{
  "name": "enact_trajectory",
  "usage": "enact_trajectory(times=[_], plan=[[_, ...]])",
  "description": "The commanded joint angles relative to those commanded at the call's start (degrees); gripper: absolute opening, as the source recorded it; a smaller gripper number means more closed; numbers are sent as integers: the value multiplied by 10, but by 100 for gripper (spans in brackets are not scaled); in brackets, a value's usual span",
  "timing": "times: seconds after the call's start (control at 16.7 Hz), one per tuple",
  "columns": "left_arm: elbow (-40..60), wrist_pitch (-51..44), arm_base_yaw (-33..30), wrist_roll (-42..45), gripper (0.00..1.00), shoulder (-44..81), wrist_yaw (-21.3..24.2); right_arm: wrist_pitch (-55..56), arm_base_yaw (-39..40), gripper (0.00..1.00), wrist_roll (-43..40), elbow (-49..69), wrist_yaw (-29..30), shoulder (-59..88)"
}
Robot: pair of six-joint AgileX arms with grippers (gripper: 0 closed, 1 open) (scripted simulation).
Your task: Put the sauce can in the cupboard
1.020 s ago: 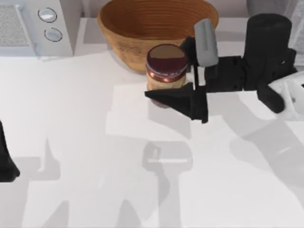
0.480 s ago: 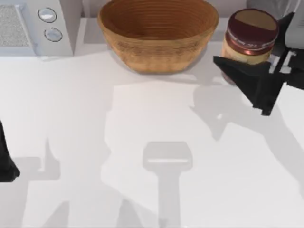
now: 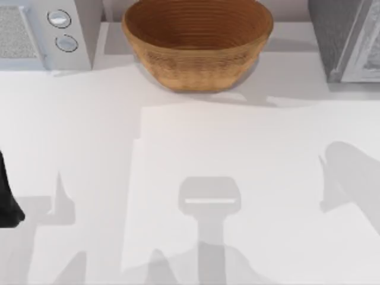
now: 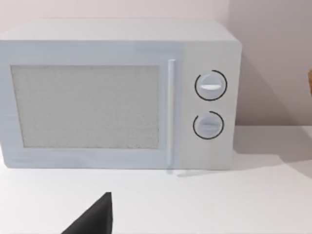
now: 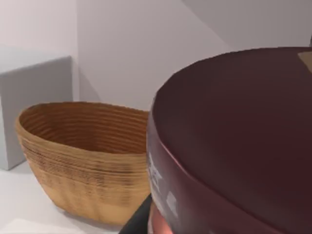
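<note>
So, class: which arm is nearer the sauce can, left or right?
Right. The sauce can looms close up against the right wrist camera, beside the basket. The left arm sits parked at the table's left edge, facing the microwave.

An overhead camera looks straight down on the white table (image 3: 178, 148). The left wrist camera faces the microwave (image 4: 117, 92) level and fairly near. The right wrist camera sits tight against the sauce can (image 5: 234, 141), sharing the woven basket (image 5: 83, 156) with the overhead view.
</note>
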Motion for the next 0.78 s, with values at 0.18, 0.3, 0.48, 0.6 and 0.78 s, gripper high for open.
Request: enact_trajectory(times=[0.18, 0.3, 0.48, 0.6, 0.78], plan=[[0, 0, 0, 0, 100, 0, 0, -54, -31, 0, 10, -77, 82, -130], [0, 0, 0, 0, 100, 0, 0, -81, -47, 0, 15, -116, 123, -187], [0, 0, 0, 0, 100, 0, 0, -102, -59, 0, 18, -147, 155, -227], [0, 0, 0, 0, 100, 0, 0, -103, -59, 0, 18, -148, 156, -228], [0, 0, 0, 0, 100, 0, 0, -102, -57, 0, 19, -147, 155, -226]])
